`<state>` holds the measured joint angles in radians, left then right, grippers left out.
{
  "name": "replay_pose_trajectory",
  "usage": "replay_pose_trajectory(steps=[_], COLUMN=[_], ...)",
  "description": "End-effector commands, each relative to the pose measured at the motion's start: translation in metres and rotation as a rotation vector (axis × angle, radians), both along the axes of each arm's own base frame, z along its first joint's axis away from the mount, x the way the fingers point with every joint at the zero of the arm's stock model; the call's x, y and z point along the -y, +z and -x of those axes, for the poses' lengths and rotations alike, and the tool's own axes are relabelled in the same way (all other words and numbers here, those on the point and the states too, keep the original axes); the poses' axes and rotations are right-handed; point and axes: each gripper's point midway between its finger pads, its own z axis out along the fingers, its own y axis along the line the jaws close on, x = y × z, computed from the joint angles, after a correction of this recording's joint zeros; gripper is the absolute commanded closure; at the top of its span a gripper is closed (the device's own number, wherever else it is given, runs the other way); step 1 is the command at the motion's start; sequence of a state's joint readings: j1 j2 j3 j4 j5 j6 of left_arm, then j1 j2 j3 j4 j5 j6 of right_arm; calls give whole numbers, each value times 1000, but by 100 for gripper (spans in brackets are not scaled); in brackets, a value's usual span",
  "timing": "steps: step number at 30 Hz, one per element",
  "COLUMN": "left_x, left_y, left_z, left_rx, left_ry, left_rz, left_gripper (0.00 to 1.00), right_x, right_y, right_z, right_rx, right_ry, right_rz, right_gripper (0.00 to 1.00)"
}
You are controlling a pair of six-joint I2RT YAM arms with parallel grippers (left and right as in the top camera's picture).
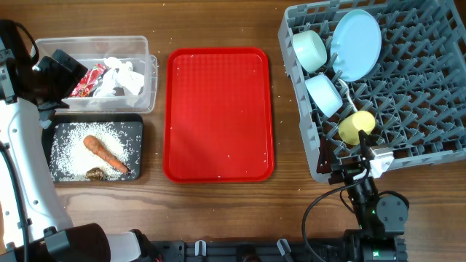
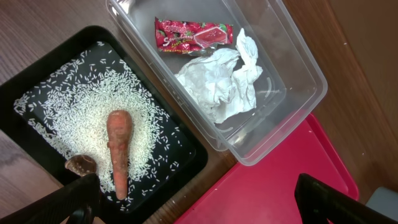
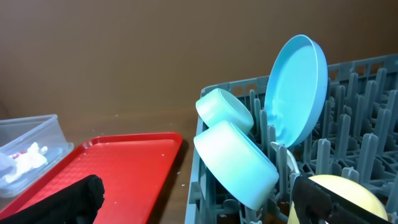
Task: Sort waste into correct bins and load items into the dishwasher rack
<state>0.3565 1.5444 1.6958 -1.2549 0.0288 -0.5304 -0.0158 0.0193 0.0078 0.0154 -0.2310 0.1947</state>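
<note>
Red tray [image 1: 218, 145] (flat) lies between tub [image 1: 151, 80], rack [image 1: 429, 109].

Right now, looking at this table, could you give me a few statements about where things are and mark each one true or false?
1. The red wrapper lies in the clear tub beside the crumpled tissue. True.
2. The orange food piece lies in the clear tub. False: it lies on the rice in the black tray.
3. The light blue plate stands on edge in the rack. True.
4. The yellow cup sits in the black tray. False: it is in the rack.
5. The left end effector is clamped on the tissue. False: its fingers are spread apart and hold nothing.
</note>
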Motion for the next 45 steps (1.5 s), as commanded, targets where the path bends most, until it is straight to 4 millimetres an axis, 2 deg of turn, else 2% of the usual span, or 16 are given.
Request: replay_pose_trajectory(steps=[1, 7, 8, 10, 13, 15, 18, 19, 21, 22, 28, 35, 38, 39, 40, 45], left_x=[-1, -1, 2, 30, 74, 92, 112, 116, 118, 117, 110, 100, 98, 100, 102, 105], left_y=[5, 6, 12, 39, 67, 71, 53, 46, 4, -5, -33, -55, -76, -93, -98, -98], left_z=[1, 1, 3, 10, 17, 20, 27, 37, 79, 84, 97, 93, 91, 91, 91, 91], left_rx=[19, 20, 36, 120, 260, 422, 745, 839, 1053, 1079, 1142, 1148, 1088, 1021, 1003, 1005], left_ry=[11, 12, 5, -67, -199, -250, -320, -334, -319, -311, -269, -218, -208, -224, -241, -259], left_rz=[5, 1, -5, -32, -86, -114, -120, -130, -186, -197, -237, -269, -264, -242, -237, -235], left_gripper=[0, 0, 0, 0, 0, 0, 0, 0, 0, 0, 0, 0, 0, 0, 0, 0], right_x=[1, 1, 1, 1, 1, 1, 1, 1, 1, 1, 1, 1, 1, 1, 1, 1], right_y=[1, 1, 1, 1, 1, 1, 1, 1, 1, 1, 1, 1, 1, 1, 1, 1], right_z=[0, 0, 0, 0, 0, 0, 0, 0, 0, 0, 0, 0, 0, 0, 0, 0], right_rx=[5, 5, 5, 5, 5, 5, 5, 5, 5, 5, 5, 5, 5, 5, 5, 5], right_ry=[-10, -10, -10, -10, -10, -10, -10, -10, -10, -10, -10, -10, -10, -10, -10, -10], right_rz=[-16, -16, -16, -16, -16, -16, -16, -16, -16, -16, -16, -16, -16, -16, -16, -16], right_gripper=[0, 0, 0, 0, 0, 0, 0, 0, 0, 0, 0, 0, 0, 0, 0, 0])
